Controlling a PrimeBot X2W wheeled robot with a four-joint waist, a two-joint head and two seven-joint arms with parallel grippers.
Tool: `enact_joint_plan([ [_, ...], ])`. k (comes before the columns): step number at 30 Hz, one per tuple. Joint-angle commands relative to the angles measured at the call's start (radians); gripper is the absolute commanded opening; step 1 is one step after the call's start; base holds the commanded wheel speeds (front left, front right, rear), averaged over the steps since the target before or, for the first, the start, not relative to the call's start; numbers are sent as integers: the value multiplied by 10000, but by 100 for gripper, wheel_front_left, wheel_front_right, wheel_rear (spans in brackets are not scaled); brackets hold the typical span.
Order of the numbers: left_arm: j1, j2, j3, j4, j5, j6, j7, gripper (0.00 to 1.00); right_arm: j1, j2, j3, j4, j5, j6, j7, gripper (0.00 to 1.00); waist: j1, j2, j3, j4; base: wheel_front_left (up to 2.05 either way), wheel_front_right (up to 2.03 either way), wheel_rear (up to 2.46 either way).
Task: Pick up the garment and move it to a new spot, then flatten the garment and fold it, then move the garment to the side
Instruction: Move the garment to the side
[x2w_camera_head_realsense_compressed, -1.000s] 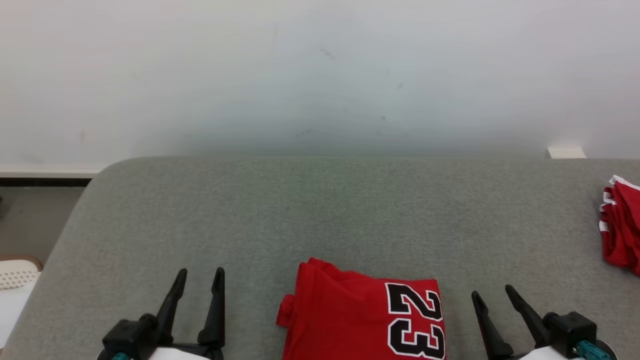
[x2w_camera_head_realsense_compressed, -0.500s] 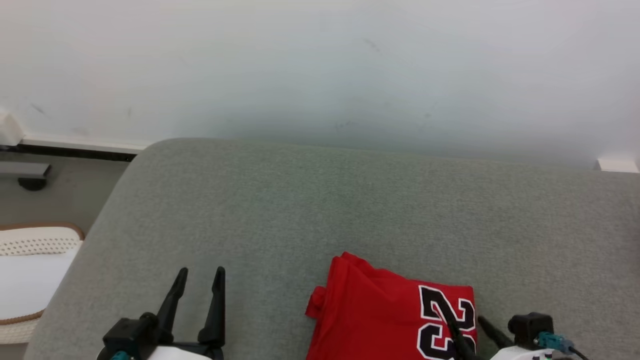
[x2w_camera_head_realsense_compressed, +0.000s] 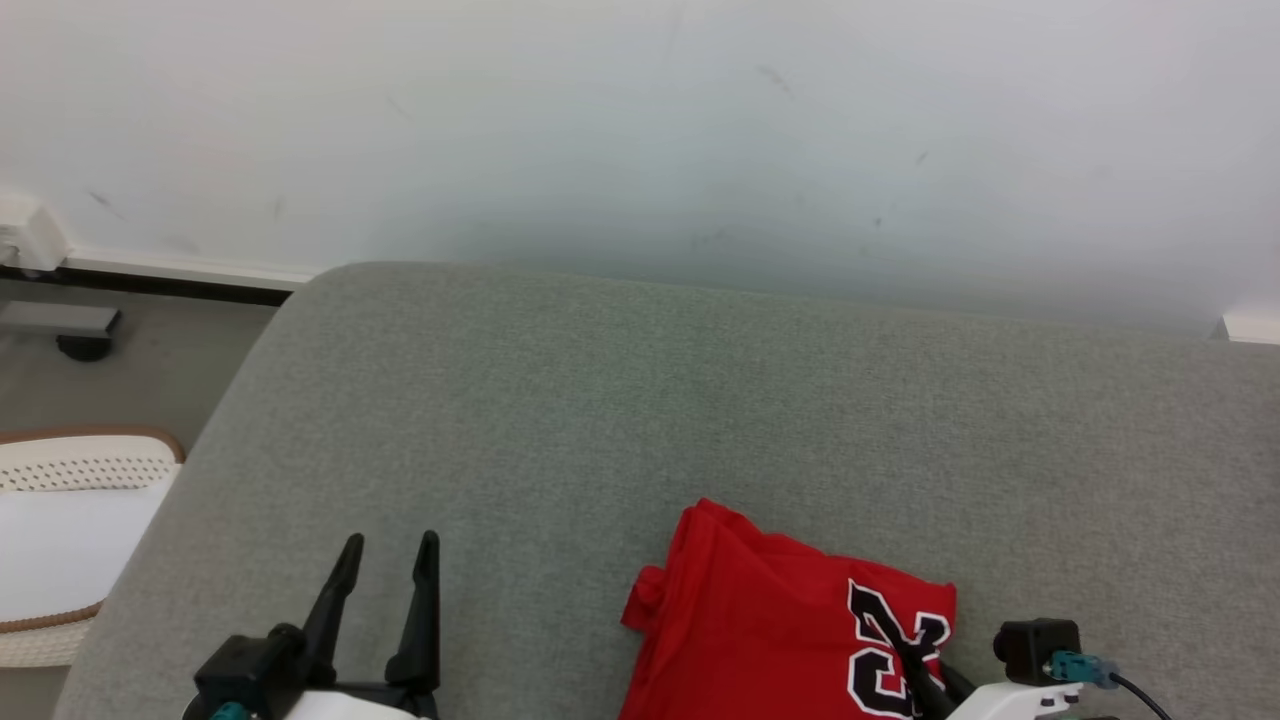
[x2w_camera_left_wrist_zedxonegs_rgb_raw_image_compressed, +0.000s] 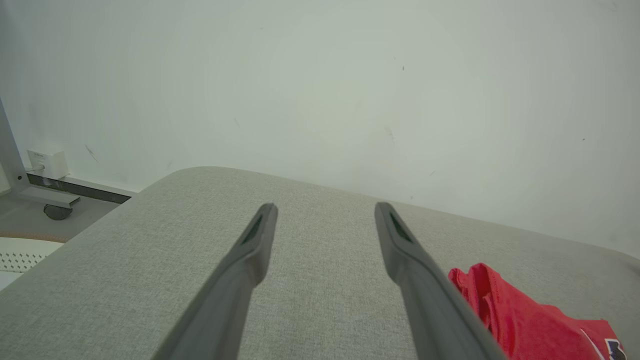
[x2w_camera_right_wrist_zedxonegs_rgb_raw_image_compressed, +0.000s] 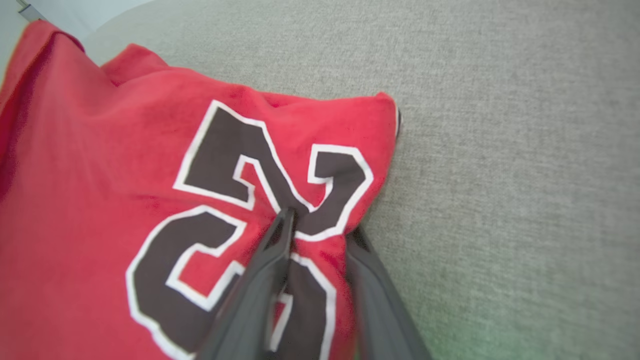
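Right wrist view: garment inside pincer

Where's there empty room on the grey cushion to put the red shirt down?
Lots of bare grey cushion lies between the red shirt and the wall, and between the shirt and the open left gripper. It's crowded only at the near right, where the right gripper pinches the shirt's edge.

We see the red garment lower right, right pincer on its number; left pincer gapes lower left.
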Motion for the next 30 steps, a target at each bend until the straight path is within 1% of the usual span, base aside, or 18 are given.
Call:
enact_joint_plan([
  [1,7,36,57,-34,101,-38,4,100,-14,50,204,39,56,54,-115,0,0,0,-8,-98,0,0,0],
  [8,14,36,-8,-111,46,-48,4,100,-666,-329,479,-306,-51,34,-921,0,0,0,-87,-588,0,0,0],
  [14,-46,33,-322,-258,-29,-52,4,100,-1168,-798,317,-515,-188,34,-1301,0,0,0,-163,-1215,0,0,0],
  [19,-88,34,-776,-379,-149,-21,4,100,-1344,-1262,-24,-750,-247,34,-1337,0,0,0,-180,-1971,0,0,0],
  [24,-267,34,-1297,-362,-287,61,4,100,-1338,-1555,-241,-1035,-372,34,-1226,0,0,0,-155,-2894,0,0,0],
  [30,-566,36,-1891,-245,-348,103,4,100,-1144,-1655,-474,-1461,-454,34,-1088,0,0,0,-90,-3936,0,0,0],
])
